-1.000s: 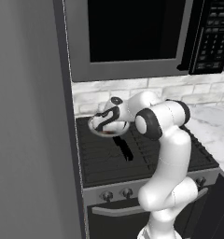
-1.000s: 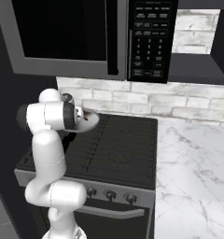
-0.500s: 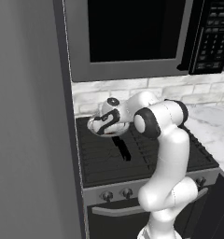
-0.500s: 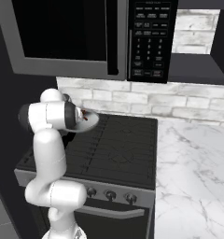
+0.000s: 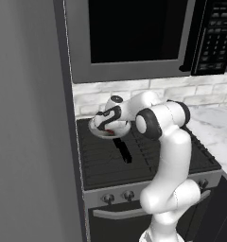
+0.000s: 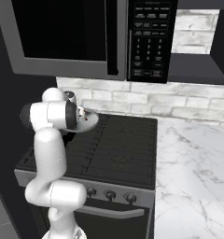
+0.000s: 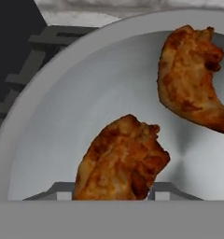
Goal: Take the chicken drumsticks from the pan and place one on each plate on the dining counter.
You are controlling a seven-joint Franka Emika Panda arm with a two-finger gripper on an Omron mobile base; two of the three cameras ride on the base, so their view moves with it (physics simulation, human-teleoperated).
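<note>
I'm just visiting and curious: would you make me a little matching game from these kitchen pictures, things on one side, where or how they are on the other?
Things:
1. nearer drumstick
2. farther drumstick
3. pan
4. microwave

Places:
a. on the stove
b. above the stove
c. between the fingertips
d. lying free at the pan's far side

Pairs: 1-c, 2-d, 3-a, 4-b

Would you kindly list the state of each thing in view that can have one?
pincer: down in the pan, fingertips against either side of the near drumstick, closed on it
near drumstick: just being lifted off the pan's bottom
far drumstick: lying in the pan, untouched
pan: on the stove, both drumsticks inside
stove: no flame visible
microwave: door shut, window dark
</note>
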